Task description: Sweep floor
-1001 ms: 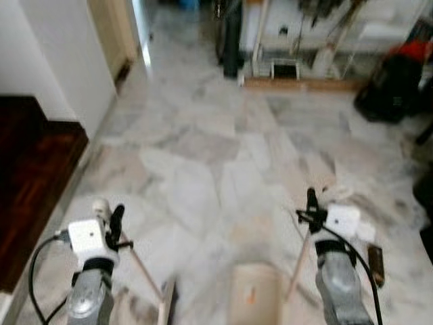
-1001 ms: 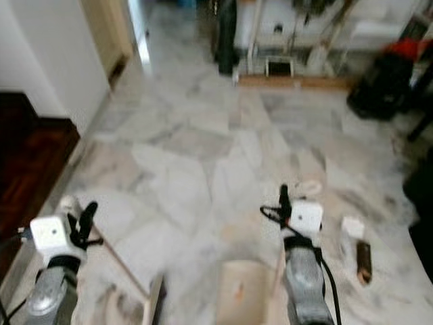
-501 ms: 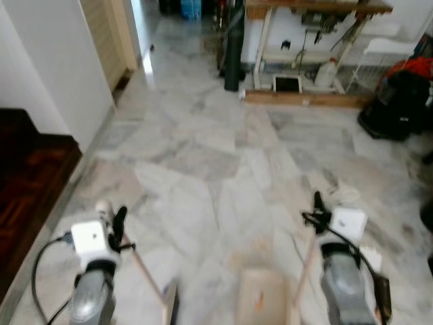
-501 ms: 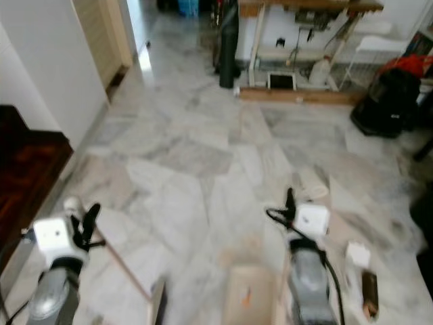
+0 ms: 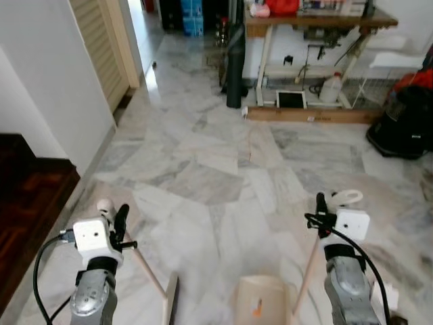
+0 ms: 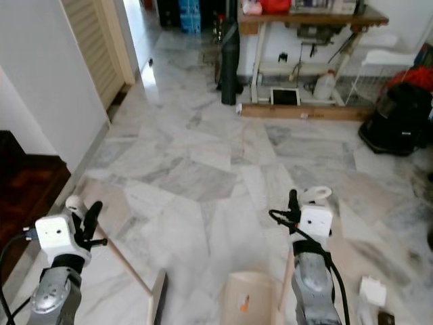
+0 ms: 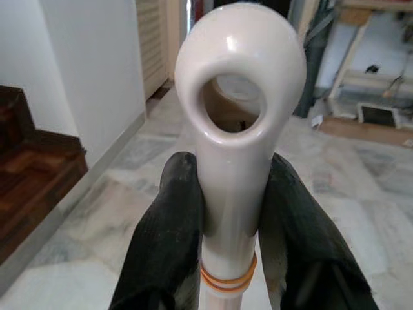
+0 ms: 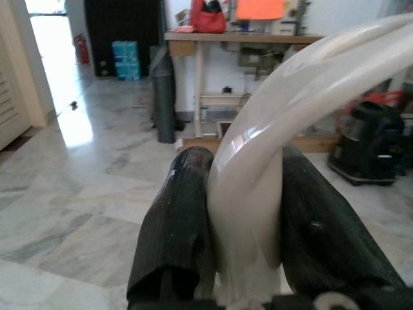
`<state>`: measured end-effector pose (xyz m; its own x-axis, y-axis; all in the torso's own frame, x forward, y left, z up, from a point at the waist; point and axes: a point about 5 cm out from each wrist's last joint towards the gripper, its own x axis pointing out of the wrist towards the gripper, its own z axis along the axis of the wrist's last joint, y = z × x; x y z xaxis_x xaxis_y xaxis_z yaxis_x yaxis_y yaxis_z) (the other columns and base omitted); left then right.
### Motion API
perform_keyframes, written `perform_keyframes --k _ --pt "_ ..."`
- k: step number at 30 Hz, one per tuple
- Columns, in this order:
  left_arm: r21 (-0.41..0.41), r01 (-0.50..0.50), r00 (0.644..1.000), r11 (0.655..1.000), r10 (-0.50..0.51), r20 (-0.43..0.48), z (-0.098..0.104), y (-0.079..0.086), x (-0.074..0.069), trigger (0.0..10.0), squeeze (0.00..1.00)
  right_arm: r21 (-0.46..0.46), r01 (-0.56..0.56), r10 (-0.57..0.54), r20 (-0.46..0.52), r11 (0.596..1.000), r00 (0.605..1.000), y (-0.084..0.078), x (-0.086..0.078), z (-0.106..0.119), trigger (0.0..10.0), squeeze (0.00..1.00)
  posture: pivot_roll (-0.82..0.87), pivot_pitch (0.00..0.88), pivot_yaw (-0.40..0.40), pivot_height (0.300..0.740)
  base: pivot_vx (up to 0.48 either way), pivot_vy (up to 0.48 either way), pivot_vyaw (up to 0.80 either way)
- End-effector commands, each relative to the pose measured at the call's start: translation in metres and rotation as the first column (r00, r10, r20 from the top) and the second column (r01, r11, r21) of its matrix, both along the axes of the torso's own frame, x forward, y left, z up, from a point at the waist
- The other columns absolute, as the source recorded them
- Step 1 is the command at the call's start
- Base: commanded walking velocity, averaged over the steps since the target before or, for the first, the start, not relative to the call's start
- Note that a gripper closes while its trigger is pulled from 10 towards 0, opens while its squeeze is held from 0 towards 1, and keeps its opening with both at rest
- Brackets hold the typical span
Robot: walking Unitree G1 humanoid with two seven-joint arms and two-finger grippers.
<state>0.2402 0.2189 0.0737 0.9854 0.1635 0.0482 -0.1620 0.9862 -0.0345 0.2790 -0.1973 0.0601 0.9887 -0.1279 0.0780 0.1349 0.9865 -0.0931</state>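
Note:
My left gripper is shut on the white looped top of a broom handle, one black finger on each side. Its wooden stick slants down to the broom head at the lower edge of the marble floor. My right gripper is shut on the white curved handle of a dustpan. A wooden stick runs from there down to the beige dustpan, which rests on the floor between my arms. In the wrist views, the left gripper and the right gripper both clamp their handles tightly.
A white wall corner and a dark wooden step stand on the left. Far ahead are a wooden table, a black roll and a white jug. A black vacuum cleaner sits at the right. A small white item lies by my right arm.
The whole view has shifted and sharpened as the camera moved, showing more of the far table. Both grippers keep the same hold on their handles.

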Motion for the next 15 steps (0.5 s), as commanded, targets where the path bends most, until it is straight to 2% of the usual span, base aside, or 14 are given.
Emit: perform_keyframes --k 1,15 --pt "0.023 0.001 1.000 1.000 -0.001 0.029 0.0068 0.0017 0.0017 10.0 0.00 0.010 0.005 -0.005 0.053 1.000 0.999 -0.0015 0.0026 0.0098 10.0 0.00 -0.04 0.037 0.024 0.740 0.416 0.000 0.00" --pt "0.028 0.003 0.999 1.000 -0.004 0.032 0.0087 0.0032 0.0033 10.0 0.00 0.007 0.015 -0.015 0.046 1.000 0.999 -0.0044 0.0030 0.0090 10.0 0.00 -0.03 0.067 0.022 0.740 0.415 0.000 0.00"
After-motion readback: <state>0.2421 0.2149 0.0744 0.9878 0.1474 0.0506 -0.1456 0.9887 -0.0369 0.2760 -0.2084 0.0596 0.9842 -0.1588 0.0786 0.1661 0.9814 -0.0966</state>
